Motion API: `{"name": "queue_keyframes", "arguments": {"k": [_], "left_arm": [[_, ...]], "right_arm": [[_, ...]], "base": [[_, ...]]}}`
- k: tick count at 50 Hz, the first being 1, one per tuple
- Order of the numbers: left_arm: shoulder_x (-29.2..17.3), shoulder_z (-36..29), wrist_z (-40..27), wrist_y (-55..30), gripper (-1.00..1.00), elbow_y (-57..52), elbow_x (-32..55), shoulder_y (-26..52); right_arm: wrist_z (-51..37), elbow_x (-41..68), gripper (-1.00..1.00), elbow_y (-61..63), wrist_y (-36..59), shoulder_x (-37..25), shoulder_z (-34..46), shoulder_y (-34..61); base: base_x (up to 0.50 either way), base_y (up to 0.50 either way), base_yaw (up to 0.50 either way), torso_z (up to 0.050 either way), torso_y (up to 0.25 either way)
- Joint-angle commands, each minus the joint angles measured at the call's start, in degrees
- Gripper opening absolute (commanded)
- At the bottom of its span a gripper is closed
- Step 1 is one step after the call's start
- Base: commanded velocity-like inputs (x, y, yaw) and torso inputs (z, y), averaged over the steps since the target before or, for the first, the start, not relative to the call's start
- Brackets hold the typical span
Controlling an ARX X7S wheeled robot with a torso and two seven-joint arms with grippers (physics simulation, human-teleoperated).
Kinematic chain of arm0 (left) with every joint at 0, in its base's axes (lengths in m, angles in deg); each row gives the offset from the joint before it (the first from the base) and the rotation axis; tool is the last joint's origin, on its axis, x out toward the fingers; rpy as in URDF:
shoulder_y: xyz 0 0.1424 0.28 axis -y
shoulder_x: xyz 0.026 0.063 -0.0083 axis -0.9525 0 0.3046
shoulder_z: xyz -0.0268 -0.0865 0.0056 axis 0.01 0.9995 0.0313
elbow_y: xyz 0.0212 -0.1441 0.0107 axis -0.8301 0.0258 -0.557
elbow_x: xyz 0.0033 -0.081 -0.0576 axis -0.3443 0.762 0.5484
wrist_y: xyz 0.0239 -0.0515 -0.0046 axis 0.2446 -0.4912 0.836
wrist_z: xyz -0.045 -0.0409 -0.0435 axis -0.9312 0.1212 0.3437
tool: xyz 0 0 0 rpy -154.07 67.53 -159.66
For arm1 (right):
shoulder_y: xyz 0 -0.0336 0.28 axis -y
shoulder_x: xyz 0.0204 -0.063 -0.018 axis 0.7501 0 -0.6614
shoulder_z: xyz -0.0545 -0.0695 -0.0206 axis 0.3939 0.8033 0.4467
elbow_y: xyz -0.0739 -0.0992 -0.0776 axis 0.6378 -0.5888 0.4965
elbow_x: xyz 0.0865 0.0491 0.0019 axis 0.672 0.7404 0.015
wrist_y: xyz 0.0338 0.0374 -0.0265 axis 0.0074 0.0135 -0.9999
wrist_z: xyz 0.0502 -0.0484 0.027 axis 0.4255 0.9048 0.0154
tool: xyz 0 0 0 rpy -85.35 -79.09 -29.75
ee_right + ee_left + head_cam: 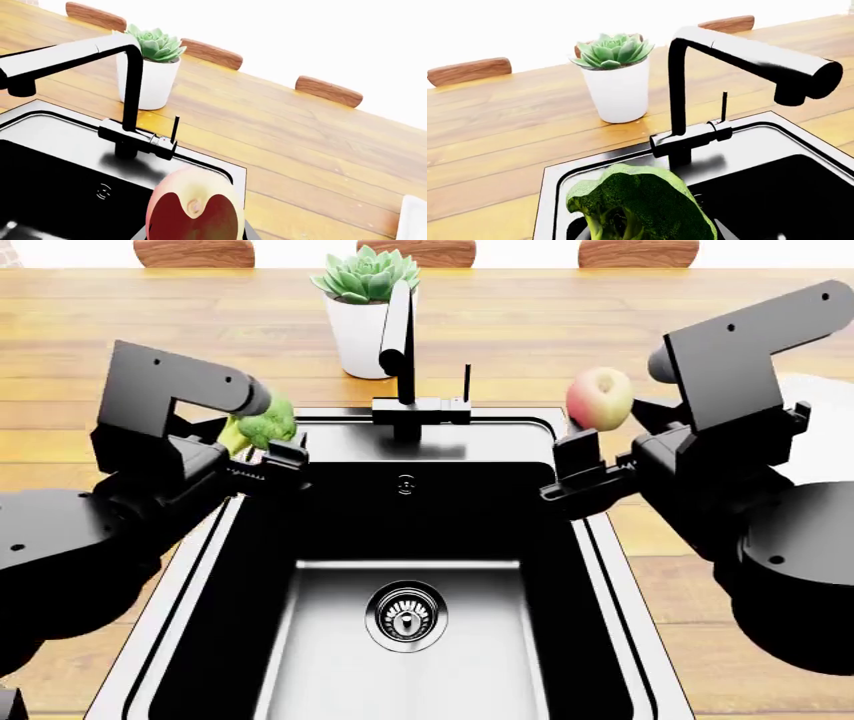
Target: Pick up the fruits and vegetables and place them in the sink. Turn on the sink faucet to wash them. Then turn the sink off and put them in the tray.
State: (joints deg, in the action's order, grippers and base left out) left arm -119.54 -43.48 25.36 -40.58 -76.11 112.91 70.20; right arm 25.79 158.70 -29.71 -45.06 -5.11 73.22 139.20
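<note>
While each end effector grips one item: one broccoli (264,426) left (274,462), one apple (599,398) right (571,468).

both arms matte black, blocky angular housings with small round screw holes; rounded bulky segments lower down. left gripper (274,468) and right gripper (577,478) black, squared fingers.

We see a white pot (358,338) holding a green succulent (366,274) on the wooden worktop (641,310). Beyond the worktop's far edge, 4 brown chair backs (195,252) stand in a row.
</note>
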Motion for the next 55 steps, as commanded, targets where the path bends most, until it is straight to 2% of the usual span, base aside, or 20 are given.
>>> {"name": "queue_keyframes", "arguments": {"k": [1, 11, 28, 43, 44, 55], "left_arm": [[1.0, -5.7, 3.5, 4.1, -1.00, -0.7, -3.0, -7.2], [3.2, -13.5, 7.5, 8.3, -1.00, 1.9, -8.3, -10.4], [6.9, -24.3, 12.4, 12.9, -1.00, 11.1, -16.4, -10.3], [8.8, -29.6, 15.1, 16.1, -1.00, 18.5, -20.5, -11.2], [8.9, -29.5, 15.1, 16.1, 1.00, 18.9, -20.5, -11.1], [8.7, -25.9, 13.5, 14.6, 1.00, 17.3, -18.0, -8.8]], "right_arm": [[0.3, -1.7, -1.00, -0.2, -0.4, 0.9, 0.1, -1.6], [0.3, -2.2, -1.00, -0.1, -0.9, 0.8, 0.1, -2.4], [0.7, -3.1, -1.00, 0.0, -1.7, 0.3, 0.3, -3.9], [0.9, -3.5, -1.00, 0.2, -2.3, -0.2, 0.2, -4.8], [0.9, -3.5, -1.00, 0.2, -2.4, -0.2, 0.1, -4.9], [0.9, -3.7, -1.00, 0.2, -2.6, -0.1, 0.1, -5.5]], "base": [[0.00, 0.00, 0.00, 0.000, 0.000], [0.00, 0.00, 0.00, 0.000, 0.000], [0.00, 0.00, 0.00, 0.001, 0.001], [0.00, 0.00, 0.00, 0.000, 0.000], [0.00, 0.00, 0.00, 0.000, 0.000], [0.00, 0.00, 0.00, 0.000, 0.000]]}}
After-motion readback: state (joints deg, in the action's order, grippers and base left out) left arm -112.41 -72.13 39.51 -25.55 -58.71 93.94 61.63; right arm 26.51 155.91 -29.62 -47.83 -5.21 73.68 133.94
